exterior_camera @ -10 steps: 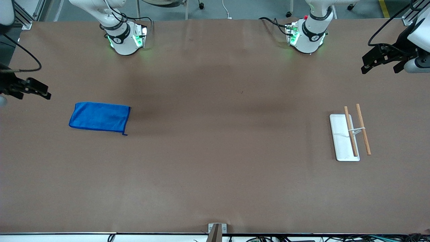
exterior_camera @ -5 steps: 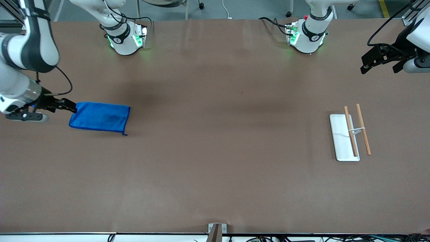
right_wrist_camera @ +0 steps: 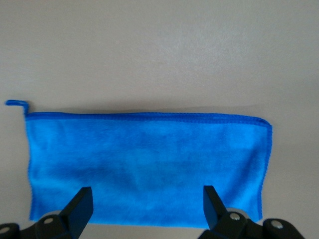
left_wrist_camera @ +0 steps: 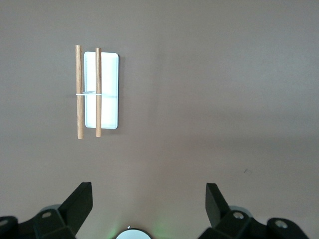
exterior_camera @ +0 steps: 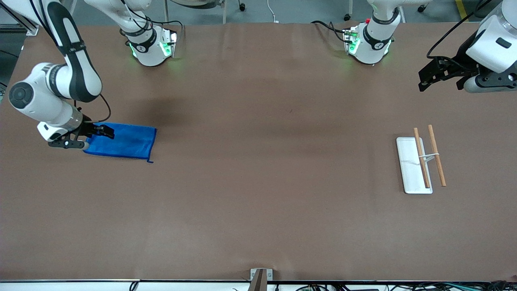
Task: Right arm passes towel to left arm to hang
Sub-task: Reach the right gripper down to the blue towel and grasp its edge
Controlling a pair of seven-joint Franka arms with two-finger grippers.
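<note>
1. Right end effector (exterior_camera: 106,131) hangs low over the towel (exterior_camera: 125,141), at one long edge. Its fingers (right_wrist_camera: 79,206) stand apart, and in the right wrist view they straddle the middle of one long hem, with nothing between them yet.
2. Towel: it lies flat on the bench, nothing gripping it, its long axis running along the bench toward the left arm's end. A small corner tag (exterior_camera: 150,161) sticks out at the corner nearest the front camera.
3. My judgement: the pick turns on this one relation. The towel lies straight below the right end effector, so a short drop and a close should pinch the edge.
4. Rack (exterior_camera: 414,165): it sits well apart from the towel, at the left arm's end, with two rods (exterior_camera: 429,155) lying parallel across it.
5. Left end effector (exterior_camera: 438,74) waits in the air, fingers (left_wrist_camera: 77,204) apart, by the rack and far from the towel. The right arm is plainly the nearer one.
</note>
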